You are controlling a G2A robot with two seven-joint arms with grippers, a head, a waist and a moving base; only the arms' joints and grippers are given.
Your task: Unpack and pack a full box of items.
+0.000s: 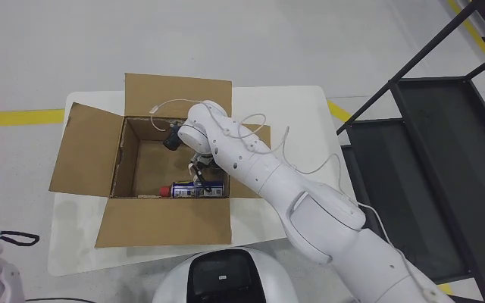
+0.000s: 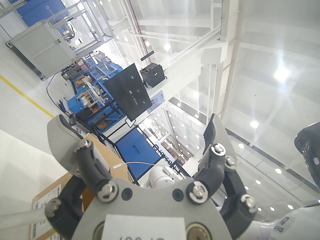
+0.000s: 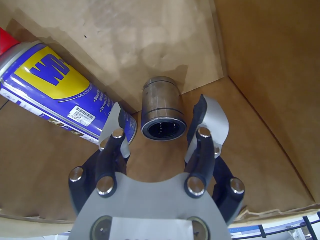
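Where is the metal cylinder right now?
In the right wrist view, the metal cylinder rests in the box near a corner, beside the spray can, facing the open right gripper.

Matt cardboard box (image 3: 262,51); glossy spray can (image 3: 50,88); smooth metal bushing (image 3: 162,111).

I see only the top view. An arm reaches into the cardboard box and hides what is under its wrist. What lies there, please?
Observer: A steel linear bearing, in a corner of the box, right beside the base of the spray can.
Operator: Is it gripped?
Observer: No. The right gripper has its fingers open, one at each side of the bearing, not closed on it.
Operator: And the other arm?
Observer: The left gripper points up toward the ceiling, fingers open, holding nothing.
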